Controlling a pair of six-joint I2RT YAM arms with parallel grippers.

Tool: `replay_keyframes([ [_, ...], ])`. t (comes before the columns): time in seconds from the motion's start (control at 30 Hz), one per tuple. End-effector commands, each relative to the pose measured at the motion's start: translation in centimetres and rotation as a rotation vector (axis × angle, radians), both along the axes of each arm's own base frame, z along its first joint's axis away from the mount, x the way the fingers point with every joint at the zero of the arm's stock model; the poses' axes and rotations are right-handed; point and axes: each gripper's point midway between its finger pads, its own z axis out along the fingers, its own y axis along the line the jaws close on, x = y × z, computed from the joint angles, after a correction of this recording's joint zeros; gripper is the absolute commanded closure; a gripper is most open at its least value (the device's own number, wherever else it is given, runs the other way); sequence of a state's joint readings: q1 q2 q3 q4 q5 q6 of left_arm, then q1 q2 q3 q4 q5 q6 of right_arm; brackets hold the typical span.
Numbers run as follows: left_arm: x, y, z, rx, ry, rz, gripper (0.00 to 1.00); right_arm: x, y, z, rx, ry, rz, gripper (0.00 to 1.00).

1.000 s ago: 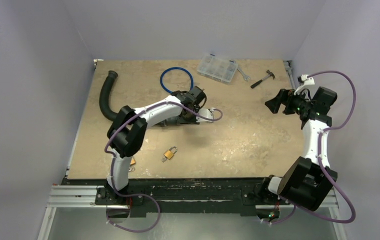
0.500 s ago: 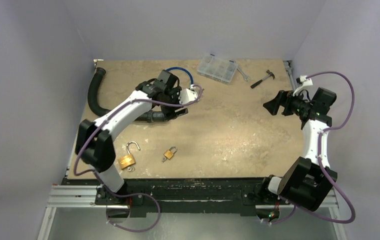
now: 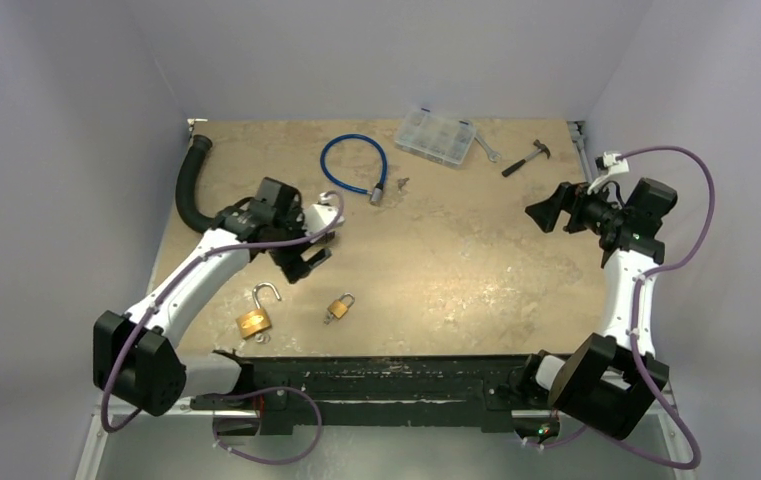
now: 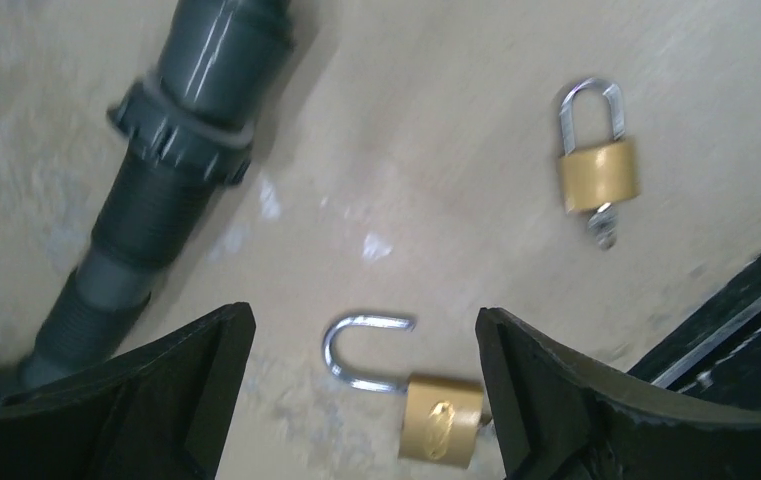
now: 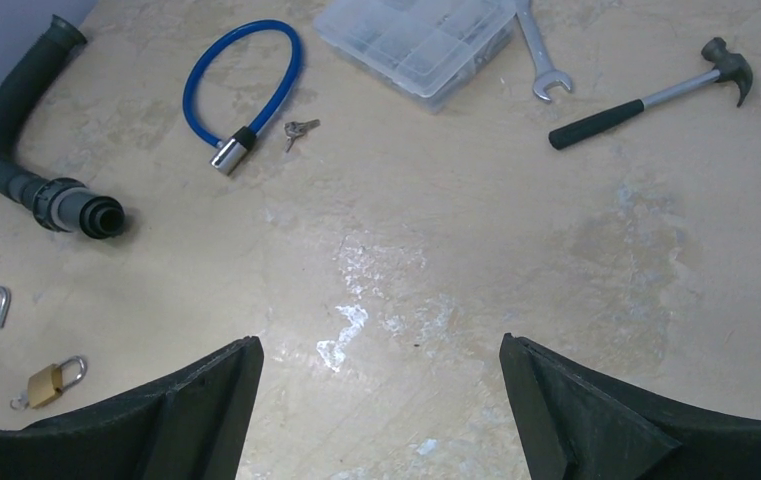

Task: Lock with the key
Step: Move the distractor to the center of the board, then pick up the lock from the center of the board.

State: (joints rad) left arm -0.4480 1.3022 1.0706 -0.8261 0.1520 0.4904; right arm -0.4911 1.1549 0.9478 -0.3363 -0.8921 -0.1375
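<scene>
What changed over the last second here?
The left gripper swung left and back toward its base, open and empty, now near the open padlock. The black hose shifted left with it. The small padlock, blue cable lock and right gripper stayed put.

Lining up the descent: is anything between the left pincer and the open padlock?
No. The top view shows only bare table between the left pincer and the open padlock; the left wrist view agrees.
</scene>
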Motion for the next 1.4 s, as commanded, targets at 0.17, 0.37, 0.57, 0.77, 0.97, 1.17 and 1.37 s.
replay_keyframes([
  [0.17,-4.2,6.7,-1.7,0.113,0.084,-0.09,0.07,-0.1,0.5,0.0,0.023,-0.009,0.039,0.01],
  [0.37,-5.9,-1.0,-3.8,0.027,0.131,-0.167,0.07,0.0,0.4,-0.3,0.029,0.004,0.029,0.01],
  [0.57,-4.7,-5.6,-4.9,-0.009,0.121,-0.119,0.12,-0.1,0.2,0.0,0.013,-0.009,0.01,0.01],
  [0.77,-5.9,-7.6,-6.8,0.02,0.138,-0.145,0.12,0.2,0.1,0.1,0.02,-0.014,0.003,0.01],
  [0.97,-5.7,-7.3,-9.3,0.09,0.178,-0.109,0.14,0.2,0.0,-0.3,0.019,-0.003,0.007,0.01],
  [1.17,-5.0,-7.3,-10.5,0.129,0.188,-0.071,0.18,0.1,0.1,-0.3,0.018,-0.006,0.011,0.01],
  [1.37,-6.0,-8.3,-11.4,0.151,0.224,-0.111,0.27,0.2,0.1,-0.2,0.014,-0.011,0.01,0.01],
])
